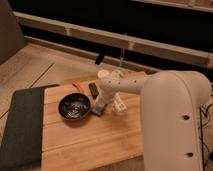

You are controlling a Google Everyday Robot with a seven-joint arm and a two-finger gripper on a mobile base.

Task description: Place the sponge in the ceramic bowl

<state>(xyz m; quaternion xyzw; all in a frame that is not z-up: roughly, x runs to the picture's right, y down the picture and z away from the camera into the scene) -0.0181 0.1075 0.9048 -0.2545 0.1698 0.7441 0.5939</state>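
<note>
The black glossy ceramic bowl [74,106] sits on the left part of the wooden table [85,142]. Just right of its rim lies the small blue-grey sponge [98,110], flat on the wood. My gripper [103,101] reaches down from the white arm [165,110] and sits right over the sponge, touching or almost touching its top. The arm's wrist hides the sponge's far side.
The white piece with a label [119,106] right of the sponge is part of my gripper. A small dark bottle [93,89] and an orange item [77,86] lie behind the bowl. A dark mat [21,125] covers the table's left end.
</note>
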